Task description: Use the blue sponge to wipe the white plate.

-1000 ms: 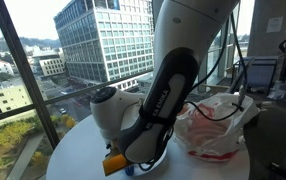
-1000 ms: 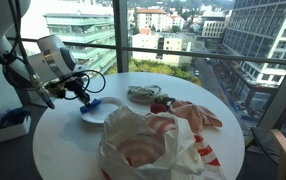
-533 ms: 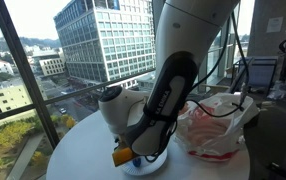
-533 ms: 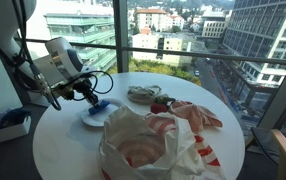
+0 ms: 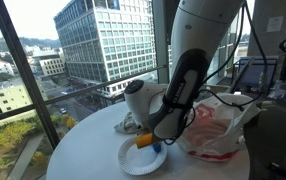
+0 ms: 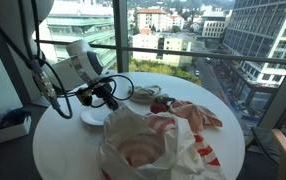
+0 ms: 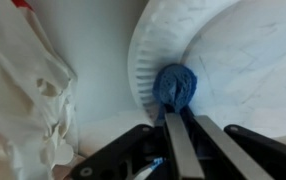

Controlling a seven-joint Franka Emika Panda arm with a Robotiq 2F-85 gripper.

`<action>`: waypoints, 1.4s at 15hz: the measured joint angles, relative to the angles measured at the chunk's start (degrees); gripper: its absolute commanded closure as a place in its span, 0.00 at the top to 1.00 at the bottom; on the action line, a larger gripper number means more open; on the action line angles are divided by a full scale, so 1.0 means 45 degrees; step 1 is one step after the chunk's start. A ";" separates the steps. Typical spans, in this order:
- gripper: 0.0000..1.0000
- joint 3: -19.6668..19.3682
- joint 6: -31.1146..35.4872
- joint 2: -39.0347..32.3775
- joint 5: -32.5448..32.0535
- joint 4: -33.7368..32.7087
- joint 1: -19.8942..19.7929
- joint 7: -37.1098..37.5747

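1. In an exterior view, the tool (image 5: 153, 146) is down over the white plate (image 5: 133, 162), and a spot of blue at its tip is the blue sponge (image 5: 159, 148), on the side of the plate nearest the plastic bag (image 5: 218, 128). The plate looks thin and light and lies on the smooth, round white table (image 5: 83, 150). We judge that a hard push could slide it instead of wiping it.

2. In an exterior view from across the table, the tool (image 6: 113, 98) hangs over the far part of the plate (image 6: 91, 118). The crinkled, translucent bag (image 6: 143, 150) fills the foreground and hides the contact, so we cannot make out the sponge here. The bag lies just beside the plate, so a wide stroke might snag its loose film and drag it along.

3. In the wrist view, the tool (image 7: 180, 112) is clenched on the sponge (image 7: 175, 85), its two narrow fingers drawn close together. The sponge is bunched into a soft, rounded, fibrous lump pressed against the plate's ribbed rim (image 7: 148, 50). Inside the rim the plate is flat and matte.
   - Pressing on that raised edge could tip the plate or flip it up.
   - A wad this squashy could also work out of the narrow grip under sideways rubbing.
   - The wrinkled bag (image 7: 23, 90) is near on one side.
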State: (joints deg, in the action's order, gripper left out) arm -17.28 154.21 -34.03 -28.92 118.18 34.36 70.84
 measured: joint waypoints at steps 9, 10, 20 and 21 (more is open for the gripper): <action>0.05 0.1983 0.0066 0.0030 0.0034 -0.0450 0.0221 -0.0068; 0.06 0.2126 0.0060 0.0020 0.0097 -0.0507 0.0235 -0.0069; 0.94 0.2799 -0.0971 0.0936 0.0744 -0.0435 -0.0284 -0.1378; 0.99 0.2911 -0.1342 0.1312 0.0773 -0.0381 -0.0382 -0.1621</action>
State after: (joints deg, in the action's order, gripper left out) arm -4.18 148.17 -28.12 -25.44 116.47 32.65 63.55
